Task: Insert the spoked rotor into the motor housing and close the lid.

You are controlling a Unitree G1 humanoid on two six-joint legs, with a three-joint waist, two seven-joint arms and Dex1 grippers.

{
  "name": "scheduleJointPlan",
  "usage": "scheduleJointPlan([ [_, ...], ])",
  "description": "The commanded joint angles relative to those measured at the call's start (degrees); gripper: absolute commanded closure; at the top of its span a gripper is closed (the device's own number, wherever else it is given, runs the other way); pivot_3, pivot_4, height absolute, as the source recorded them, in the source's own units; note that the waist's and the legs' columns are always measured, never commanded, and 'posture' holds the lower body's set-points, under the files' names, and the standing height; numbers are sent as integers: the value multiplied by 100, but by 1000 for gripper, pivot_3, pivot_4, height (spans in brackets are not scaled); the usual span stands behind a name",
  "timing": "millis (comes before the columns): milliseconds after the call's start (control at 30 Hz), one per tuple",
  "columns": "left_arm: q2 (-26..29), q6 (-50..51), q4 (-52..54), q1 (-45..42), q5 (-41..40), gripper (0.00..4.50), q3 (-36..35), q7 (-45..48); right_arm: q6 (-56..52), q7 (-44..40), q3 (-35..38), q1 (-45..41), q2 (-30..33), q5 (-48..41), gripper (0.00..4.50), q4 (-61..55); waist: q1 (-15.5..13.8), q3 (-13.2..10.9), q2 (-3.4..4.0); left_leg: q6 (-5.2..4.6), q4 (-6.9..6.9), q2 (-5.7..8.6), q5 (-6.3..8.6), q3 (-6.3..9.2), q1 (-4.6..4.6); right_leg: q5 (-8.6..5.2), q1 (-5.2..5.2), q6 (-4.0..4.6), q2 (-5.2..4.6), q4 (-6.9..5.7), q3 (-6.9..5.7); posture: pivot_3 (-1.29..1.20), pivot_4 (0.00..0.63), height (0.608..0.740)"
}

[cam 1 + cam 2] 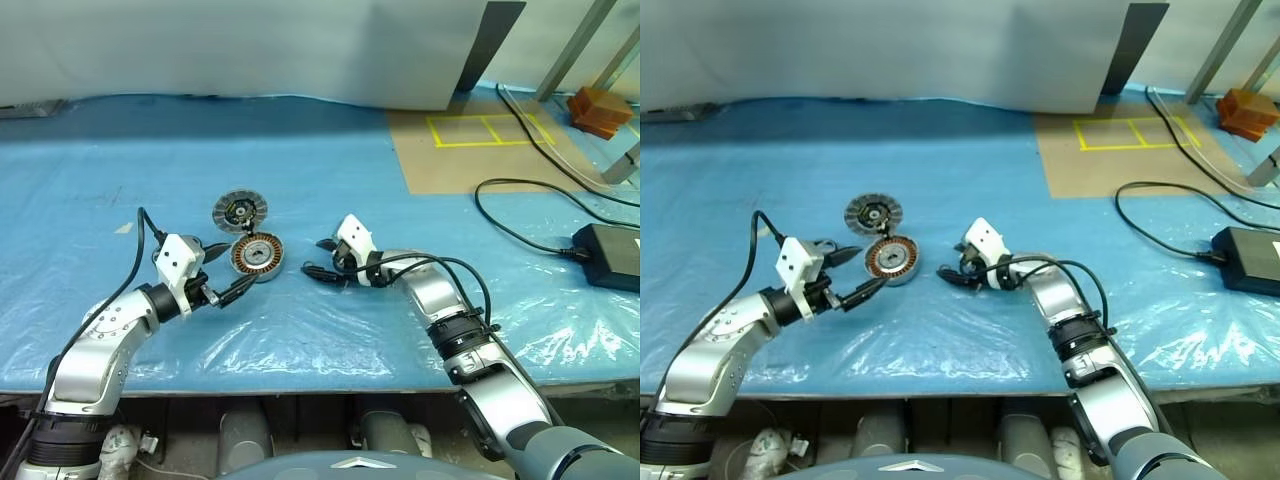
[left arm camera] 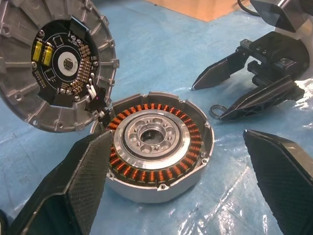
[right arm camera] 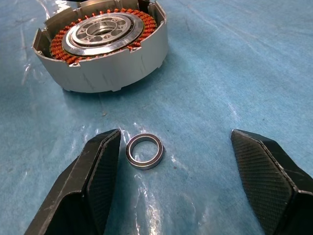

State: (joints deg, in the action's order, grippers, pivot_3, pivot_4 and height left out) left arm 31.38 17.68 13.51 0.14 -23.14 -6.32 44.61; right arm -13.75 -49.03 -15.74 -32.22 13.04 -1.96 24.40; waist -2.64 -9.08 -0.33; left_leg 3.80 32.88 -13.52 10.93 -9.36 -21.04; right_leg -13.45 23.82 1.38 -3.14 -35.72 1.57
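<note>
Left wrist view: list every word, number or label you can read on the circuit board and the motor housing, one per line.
None is readable.
Circuit board in the spoked lid: any print is too small to read.
Motor housing: no lettering shows on its rim or copper windings.

Small ring point(image 3: 144, 151) near motor housing point(image 3: 102, 49)

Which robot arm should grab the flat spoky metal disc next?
Probably the left. The open left gripper sits beside the copper-wound round metal motor housing, close to the flat silver-grey spoked lid. The open right gripper straddles a small metal ring.
</note>
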Motion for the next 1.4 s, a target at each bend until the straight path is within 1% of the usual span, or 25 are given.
scheduleJointPlan([
  [33,-15,-133,71,18,29,0,-38,-37,236,-48,-375,247,89,356,758,310,4,7,-9,0,0,-1,0,0,3,0,-4,0,0,0,-1,0,150,740],
  [100,-31,-133,86,35,32,0,-44,-58,431,-59,-498,332,161,505,758,293,4,13,-16,0,0,-2,0,0,7,-1,-9,1,0,1,-1,0,150,740],
  [233,-69,-134,77,16,76,0,-13,-102,836,180,-641,379,233,831,758,619,9,20,-21,-1,-3,-2,0,0,20,-1,-25,0,0,12,-1,0,150,740],
  [267,-77,-130,80,8,84,0,-5,-113,841,217,-605,375,214,816,1132,687,11,21,-21,-1,-4,-2,1,-1,23,-2,-28,0,0,13,-1,0,150,740],
  [300,-83,-119,85,-9,86,0,-1,-129,875,254,-581,365,210,812,1327,748,11,22,-21,-1,-7,-2,1,-1,32,-2,-35,1,0,14,-1,0,150,740],
  [367,-90,-108,88,-35,96,0,5,-155,955,323,-553,334,219,817,1909,841,12,21,-21,-2,-12,-2,2,-3,60,-3,-58,2,0,15,0,0,150,740],
  [467,-89,-110,84,-56,113,0,14,-169,1012,357,-549,278,248,804,2950,924,11,22,-21,-24,-16,3,15,-7,98,-6,-86,-3,-5,13,5,0,150,740],
  [500,-88,-106,81,-72,119,0,17,-170,992,344,-535,260,253,772,3232,937,8,22,-21,-26,-17,6,16,-7,102,-25,-87,-35,-8,12,5,0,150,740],
  [567,-83,-102,57,-114,132,0,19,-168,965,341,-514,233,252,724,3851,963,3,22,-22,-27,-19,12,17,-6,101,-28,-86,-40,-17,11,4,0,150,740],
  [700,-90,-102,8,-175,143,0,13,-163,933,253,-448,245,239,587,3908,889,0,22,-23,-27,-22,17,17,-6,100,-28,-84,-41,-19,12,6,0,150,740],
  [833,-47,10,82,-139,26,0,-34,-88,876,-12,-309,277,229,289,3908,338,-3,22,-22,-27,-31,18,17,-6,91,-26,-74,-38,-19,12,6,0,150,740],
  [900,-50,140,251,-53,-235,0,-117,28,815,17,-193,139,189,200,3908,153,10,22,-22,-26,-44,17,16,-8,77,-6,-60,-3,-16,27,6,0,150,740],
  [933,-52,168,280,-41,-285,0,-145,24,766,-102,-176,92,196,117,3908,5,13,22,-22,-8,-49,16,5,-9,62,-6,-48,-2,-13,37,6,0,150,740],
  [1033,-22,144,231,-36,-211,0,-121,-12,467,-285,-70,-151,108,-138,3908,-386,15,22,-24,-1,-50,11,1,-9,-1,-3,4,-5,-4,52,0,0,150,740],
  [1100,-20,104,195,2,-181,0,-108,-8,311,-340,-42,-412,-23,-262,3908,-578,22,20,-25,-1,-53,11,0,-9,-32,12,36,-26,0,43,-1,0,150,740],
  [1233,-27,3,81,34,-60,0,-104,-64,468,-402,-125,-753,-280,-220,3908,-255,44,18,-26,5,-59,-6,3,-9,-39,12,53,-26,15,33,-3,0,150,740],
  [1400,-53,-21,98,109,-40,0,-114,-100,628,-521,-240,-989,-564,-145,3908,57,16,17,-28,6,-58,0,4,-10,-40,10,51,-23,5,32,-7,0,150,740],
])
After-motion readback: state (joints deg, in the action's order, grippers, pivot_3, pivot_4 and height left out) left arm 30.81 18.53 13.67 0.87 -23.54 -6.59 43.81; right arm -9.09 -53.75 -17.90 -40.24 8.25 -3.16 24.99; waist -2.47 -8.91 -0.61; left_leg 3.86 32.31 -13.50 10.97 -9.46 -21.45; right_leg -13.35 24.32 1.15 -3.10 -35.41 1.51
